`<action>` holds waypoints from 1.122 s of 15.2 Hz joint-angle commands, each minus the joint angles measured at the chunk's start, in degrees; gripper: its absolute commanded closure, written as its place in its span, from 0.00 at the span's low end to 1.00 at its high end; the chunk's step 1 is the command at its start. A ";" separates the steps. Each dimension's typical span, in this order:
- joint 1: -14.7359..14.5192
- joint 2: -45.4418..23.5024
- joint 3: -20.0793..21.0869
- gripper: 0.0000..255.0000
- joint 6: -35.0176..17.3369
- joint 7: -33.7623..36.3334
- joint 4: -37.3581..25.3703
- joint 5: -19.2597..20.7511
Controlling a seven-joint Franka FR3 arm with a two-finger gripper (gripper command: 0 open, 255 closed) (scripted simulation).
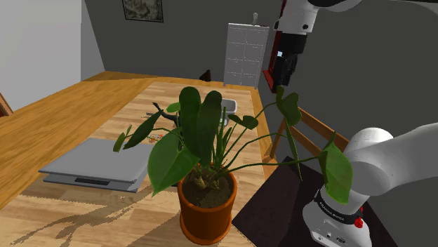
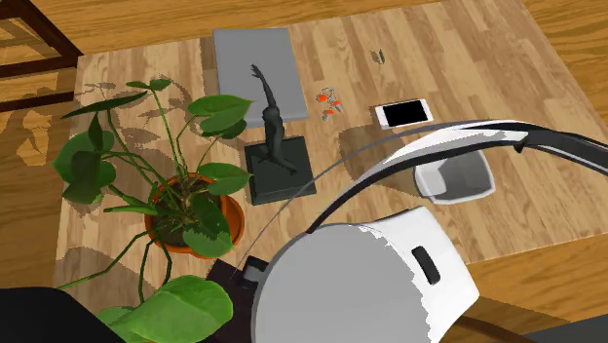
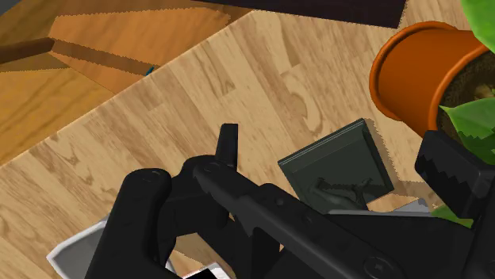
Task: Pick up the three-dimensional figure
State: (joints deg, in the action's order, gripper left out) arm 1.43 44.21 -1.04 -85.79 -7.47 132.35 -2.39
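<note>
- Hanging high, well apart from the orange pot [image 1: 205, 207], my claw [image 1: 286, 78] risks brushing the plant's leaves [image 2: 226, 112] on descent.
- I cannot tell whether my claw is open or closed.
- The figure [image 2: 273, 129] stands on the counter [image 2: 468, 58] just beside the pot: dark, slim, one arm raised, on a square base; a nudge may topple it.

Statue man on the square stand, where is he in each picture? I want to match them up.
Shoulder view: the statue is mostly hidden behind the plant's leaves. A thin dark bit at their left edge may be its raised arm.
Second exterior view: the statue stands mid-picture on its square base, right of the plant.
Wrist view: seen from above, the statue lies close beside the pot.
Shared landmark: the orange plant pot.
</note>
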 commanded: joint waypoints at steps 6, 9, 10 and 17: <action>-1.23 -8.07 3.85 0.00 -6.00 4.38 -2.42 -2.72; -1.83 -13.38 6.02 0.00 -9.23 6.93 -4.76 -3.83; -2.01 -15.21 6.71 0.00 -10.24 7.77 -5.69 -4.10; -3.14 -28.81 11.17 0.00 -15.96 13.80 -14.21 -4.51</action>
State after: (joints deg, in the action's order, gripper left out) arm -1.45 17.44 9.36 -101.04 5.20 119.62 -6.88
